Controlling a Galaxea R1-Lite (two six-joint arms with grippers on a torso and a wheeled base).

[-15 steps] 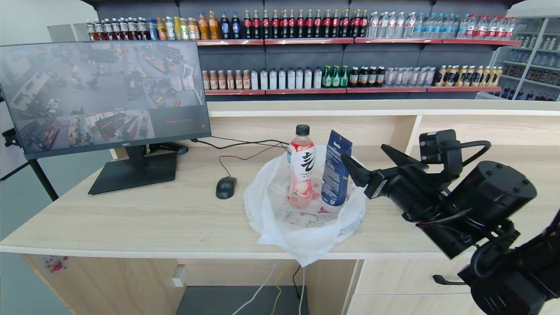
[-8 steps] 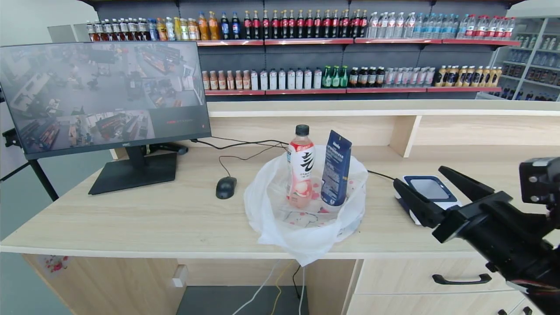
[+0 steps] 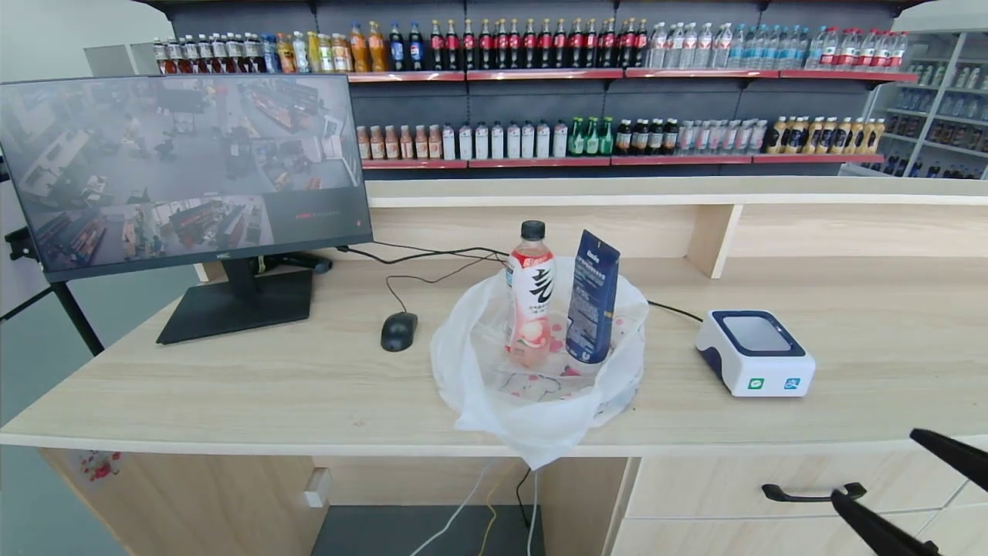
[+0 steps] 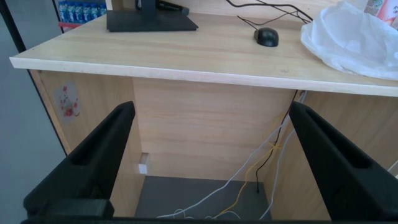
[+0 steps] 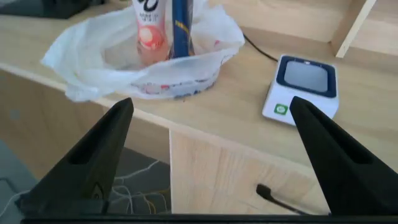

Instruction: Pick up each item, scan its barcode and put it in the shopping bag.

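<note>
My right hand hangs low in front of the desk, below its front edge and off to the right, its two dark fingers spread wide, with a black drawer handle just beside them. My left hand is equally wide open (both fingers well apart). It sits below the level of the desk top, facing the pale wood front panel where thin white and yellow cables dangle underneath. On the desk, nearest my right side, the barcode scanner rests flat, a white box with a dark blue rim around its window. It stands near the shopping bag but apart from it. The bag is thin white plastic, slumped open, with one fold drooping over the front edge of the desk. Inside it stand the two items, upright and side by side: a peach drink bottle with a black cap on the left, and a blue tube standing on its cap end just beside it. Left of the bag lies a black mouse, and farther left stands a monitor on its black base. Behind the desk run shelves lined with bottles.
</note>
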